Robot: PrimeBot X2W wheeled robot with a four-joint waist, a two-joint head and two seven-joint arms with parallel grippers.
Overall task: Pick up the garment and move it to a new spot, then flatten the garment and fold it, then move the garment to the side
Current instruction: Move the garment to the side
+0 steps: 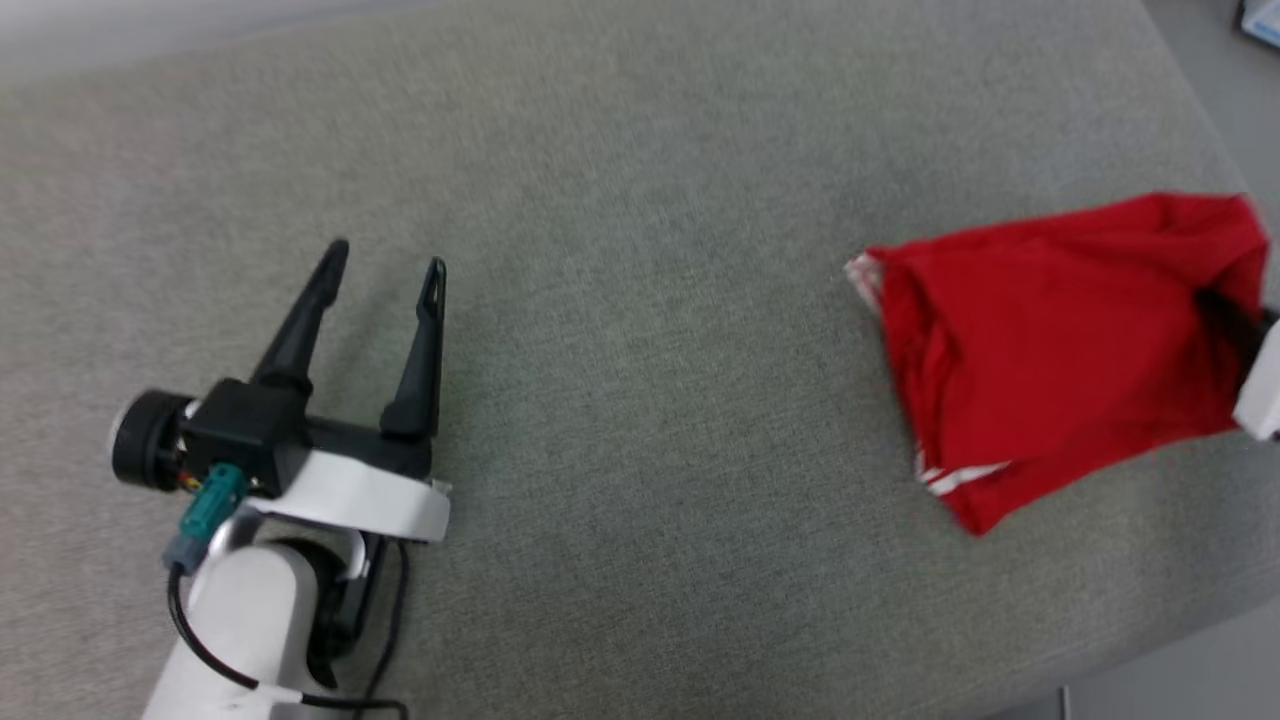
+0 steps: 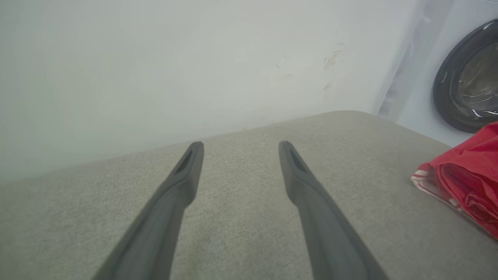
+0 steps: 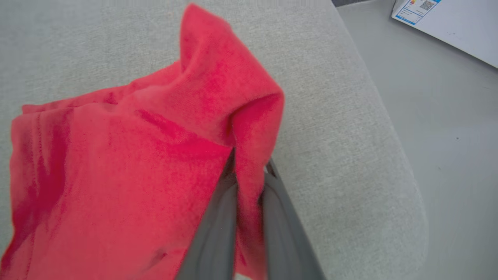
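Garment, bunched and showing red with a strip of striped white trim, sits at the far right of the grey cushion, near its right edge. The right gripper has its jaws nearly closed, with a raised fold of the red cloth pinched between the two fingers. The left gripper is well apart from it on the left, over bare cushion, jaws spread wide and holding nothing.
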